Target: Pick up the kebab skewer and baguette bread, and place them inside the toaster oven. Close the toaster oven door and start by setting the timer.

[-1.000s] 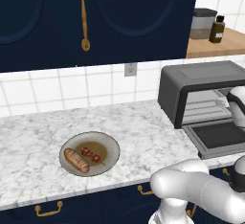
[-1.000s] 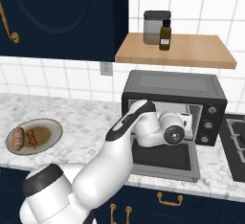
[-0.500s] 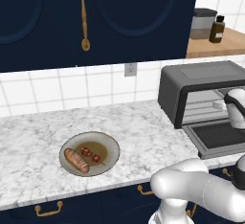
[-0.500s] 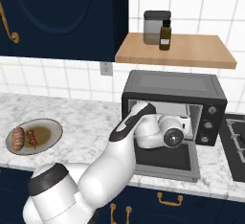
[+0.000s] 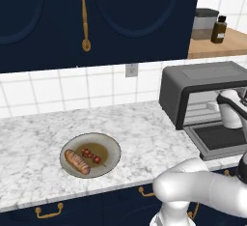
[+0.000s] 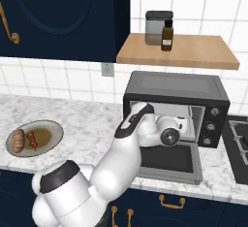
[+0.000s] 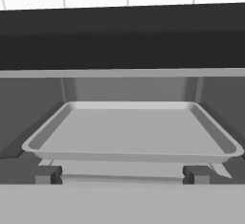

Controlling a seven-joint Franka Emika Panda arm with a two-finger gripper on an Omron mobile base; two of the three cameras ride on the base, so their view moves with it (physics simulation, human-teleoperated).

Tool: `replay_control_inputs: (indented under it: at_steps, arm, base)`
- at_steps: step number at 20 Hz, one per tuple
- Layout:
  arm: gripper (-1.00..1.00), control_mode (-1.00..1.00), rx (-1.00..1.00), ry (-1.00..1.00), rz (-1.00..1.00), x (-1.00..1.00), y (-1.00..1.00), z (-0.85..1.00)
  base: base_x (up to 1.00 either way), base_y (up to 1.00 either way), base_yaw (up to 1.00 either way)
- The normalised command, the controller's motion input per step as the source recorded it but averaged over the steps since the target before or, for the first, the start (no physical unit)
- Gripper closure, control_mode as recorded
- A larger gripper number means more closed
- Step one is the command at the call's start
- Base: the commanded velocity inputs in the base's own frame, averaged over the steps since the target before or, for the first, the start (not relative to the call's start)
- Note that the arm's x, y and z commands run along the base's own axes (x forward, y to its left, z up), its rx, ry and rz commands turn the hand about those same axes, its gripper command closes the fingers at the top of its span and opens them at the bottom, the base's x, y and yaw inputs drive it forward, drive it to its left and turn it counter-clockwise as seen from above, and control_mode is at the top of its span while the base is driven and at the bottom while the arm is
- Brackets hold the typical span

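The kebab skewer (image 5: 91,156) and the golden-brown baguette bread (image 5: 77,161) lie side by side on a grey plate (image 5: 112,148) on the marble counter, also seen as skewer (image 6: 33,139) and baguette (image 6: 18,140). Far to their right stands the toaster oven (image 5: 202,82), its door (image 6: 169,162) dropped flat and open. My gripper (image 7: 122,175) is open and holds nothing. It hangs over the open door at the oven's mouth, facing the grey tray (image 7: 131,132) inside.
A wooden shelf (image 6: 193,54) above the oven carries a grey canister (image 6: 156,27) and a dark bottle (image 6: 167,36). Control knobs (image 6: 211,126) sit on the oven's right side, a stove (image 6: 240,143) beyond it. Navy cabinets hang over the counter.
My hand has shifted only slightly in front of the oven opening, and the gripper stays open. The plate, skewer and baguette have not moved.
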Motion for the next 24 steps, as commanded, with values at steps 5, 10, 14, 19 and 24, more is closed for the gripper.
replay_control_inputs:
  at_steps: [5,10,14,19,24]
  arm:
    - [-1.00,-1.00,0.00,0.00,0.00,0.30,0.01,0.00]
    - [-1.00,-1.00,0.00,0.00,0.00,0.22,0.01,-0.15]
    - [-1.00,-1.00,0.00,0.00,0.00,0.19,0.00,-0.09]
    - [-1.00,-1.00,0.00,0.00,0.00,0.15,0.00,-0.08]
    - [-1.00,-1.00,0.00,0.00,0.00,0.13,0.00,0.00]
  base:
    - [0.00,0.00,0.00]
    - [0.00,0.00,0.00]
    - [0.00,0.00,0.00]
    - [0.00,0.00,0.00]
    - [0.00,0.00,0.00]
